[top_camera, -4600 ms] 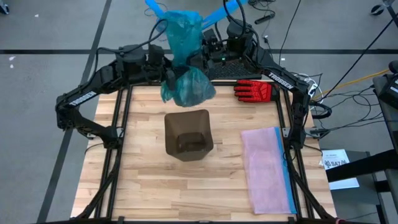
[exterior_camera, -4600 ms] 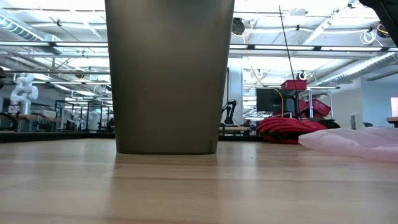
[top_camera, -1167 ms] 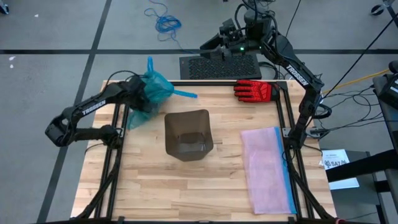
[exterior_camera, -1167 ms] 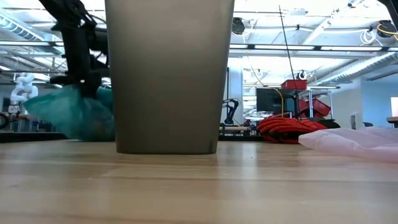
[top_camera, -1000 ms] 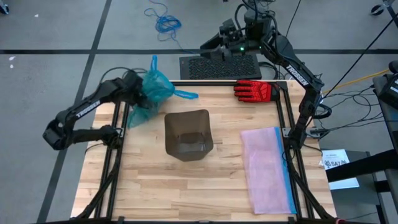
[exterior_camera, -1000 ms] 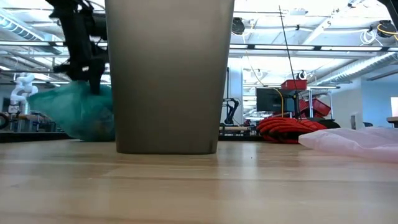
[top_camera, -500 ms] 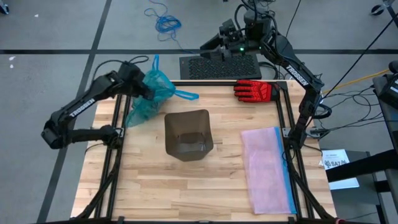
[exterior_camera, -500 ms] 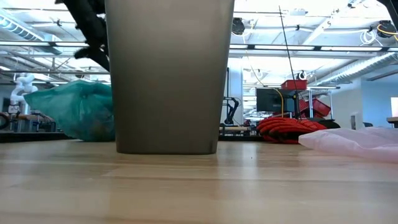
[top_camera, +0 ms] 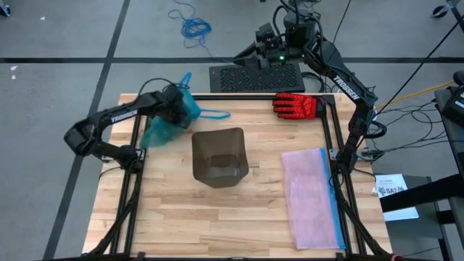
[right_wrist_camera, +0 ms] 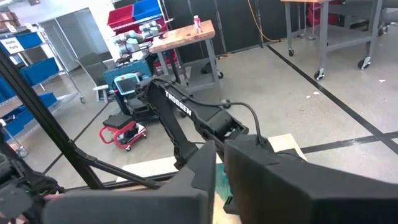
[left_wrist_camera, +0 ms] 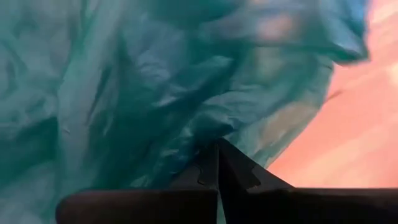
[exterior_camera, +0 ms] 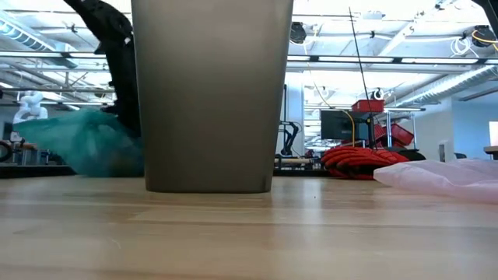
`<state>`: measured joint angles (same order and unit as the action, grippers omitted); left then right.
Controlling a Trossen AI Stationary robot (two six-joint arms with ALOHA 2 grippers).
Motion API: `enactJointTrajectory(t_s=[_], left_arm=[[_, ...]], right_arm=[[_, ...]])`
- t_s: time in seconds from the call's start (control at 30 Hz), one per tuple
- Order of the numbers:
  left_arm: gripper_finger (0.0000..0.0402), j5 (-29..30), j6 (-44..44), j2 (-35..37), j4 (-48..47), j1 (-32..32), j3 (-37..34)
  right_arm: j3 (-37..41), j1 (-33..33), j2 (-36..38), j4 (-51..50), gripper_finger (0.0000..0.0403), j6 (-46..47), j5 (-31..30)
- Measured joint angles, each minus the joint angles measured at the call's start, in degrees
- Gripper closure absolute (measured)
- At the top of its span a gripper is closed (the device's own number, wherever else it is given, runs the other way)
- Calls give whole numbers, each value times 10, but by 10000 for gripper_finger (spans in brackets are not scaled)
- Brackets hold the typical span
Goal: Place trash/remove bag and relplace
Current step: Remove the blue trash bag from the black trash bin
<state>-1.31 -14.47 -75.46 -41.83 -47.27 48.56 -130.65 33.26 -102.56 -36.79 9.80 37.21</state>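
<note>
The teal bag (top_camera: 159, 129) lies bunched on the table's far left corner, with its blue ties (top_camera: 212, 112) trailing toward the table's right. My left gripper (top_camera: 179, 107) is shut and comes down on the bag's top; in its wrist view the bag (left_wrist_camera: 124, 93) fills the picture ahead of the gripper (left_wrist_camera: 216, 155). The bare grey bin (top_camera: 219, 156) stands upright mid-table and hides part of the bag (exterior_camera: 85, 148) in the low view. My right gripper (right_wrist_camera: 219, 168) hangs shut and holds nothing, high beyond the far edge. The trash is hidden. My left gripper meets the crumpled top of the bag (left_wrist_camera: 205, 134) with its shut fingertips (left_wrist_camera: 231, 163), slanting down from above. I cannot tell whether a fold is caught between them. The bag rests on the table under the fingers.
A pale pink bag (top_camera: 312, 197) lies flat near the table's right edge, and its edge (exterior_camera: 443, 177) shows in the low view. A red-and-black glove (top_camera: 296, 106) lies at the far right corner. The metal frame rails (top_camera: 138, 167) run along both table sides.
My left gripper rose clear of the bag, then swung toward the table's right and came down onto the bag's top. The bag now sits lower and spreads farther toward the left edge. My right arm has kept still.
</note>
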Motion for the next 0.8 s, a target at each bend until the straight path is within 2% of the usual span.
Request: enactJointTrajectory(t_s=[0.17,0.4,0.6,0.73,0.8], left_arm=[[400,21,2,2,18,-6,-38],[401,6,15,6,47,-45,-43],[401,-33,9,59,36,-49,-2],[401,-32,-3,104,4,-45,38],[401,-10,-16,122,-29,-43,52]], right_arm=[[0,0,0,-11,401,0,0],[0,0,0,-27,395,-2,0],[0,0,0,-35,395,-4,0],[0,0,0,-46,395,-16,0],[0,0,0,-51,395,-20,0]])
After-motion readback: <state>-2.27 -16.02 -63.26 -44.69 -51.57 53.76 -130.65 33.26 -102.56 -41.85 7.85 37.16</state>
